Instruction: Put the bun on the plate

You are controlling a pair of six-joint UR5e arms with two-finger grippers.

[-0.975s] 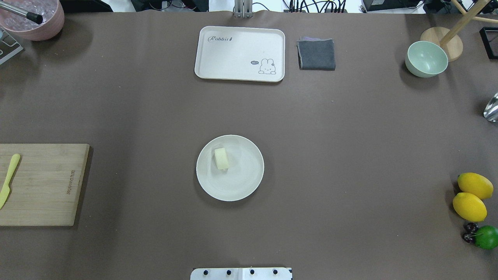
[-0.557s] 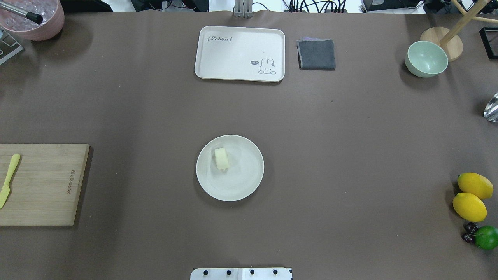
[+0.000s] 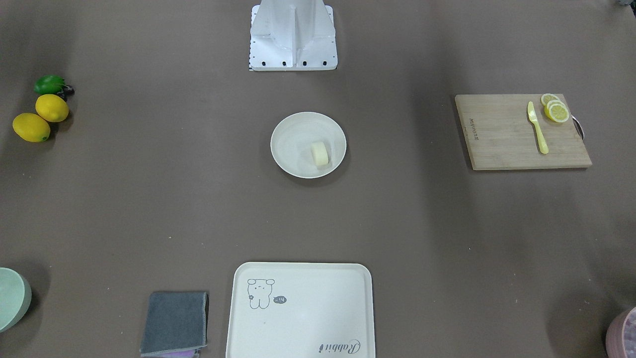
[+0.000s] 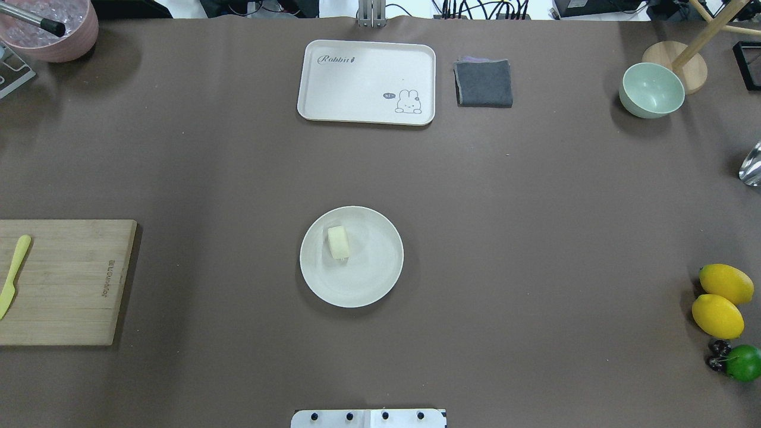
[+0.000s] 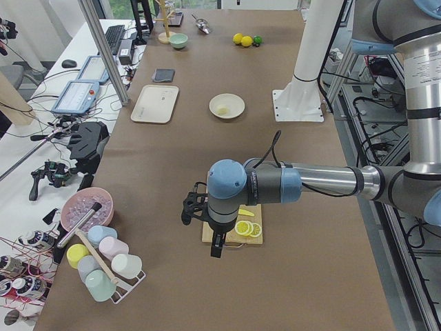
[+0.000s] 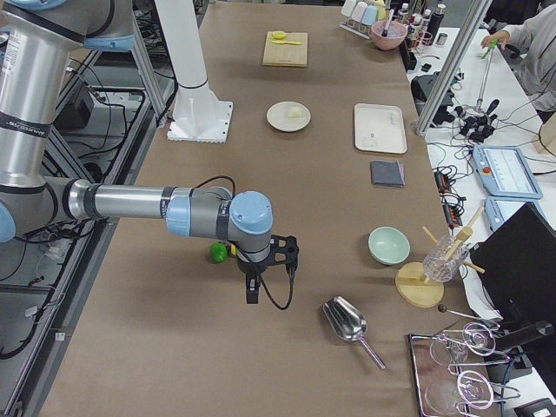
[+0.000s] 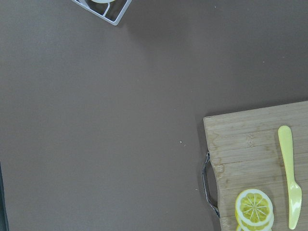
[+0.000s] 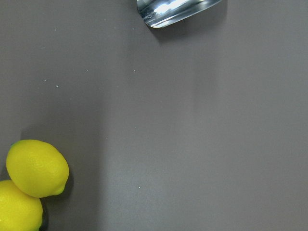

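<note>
The bun (image 4: 338, 242), a pale cream puck, lies on the round off-white plate (image 4: 368, 285) in the middle of the table, a little left of the plate's centre. It shows again in the front-facing view as the bun (image 3: 320, 153) on the plate (image 3: 288, 149). Neither gripper is near it. My left gripper (image 5: 215, 245) hangs over the wooden board's end in the exterior left view only. My right gripper (image 6: 252, 291) hangs near the lime in the exterior right view only. I cannot tell whether either is open or shut.
A cream tray (image 4: 367, 82) and a grey cloth (image 4: 484, 82) lie at the far side. A green bowl (image 4: 651, 90), a metal scoop (image 6: 347, 321), lemons (image 4: 718, 315) and a lime (image 4: 744, 362) are on the right. A board (image 3: 521, 132) with a knife and lemon slices (image 3: 555, 108) is on the left.
</note>
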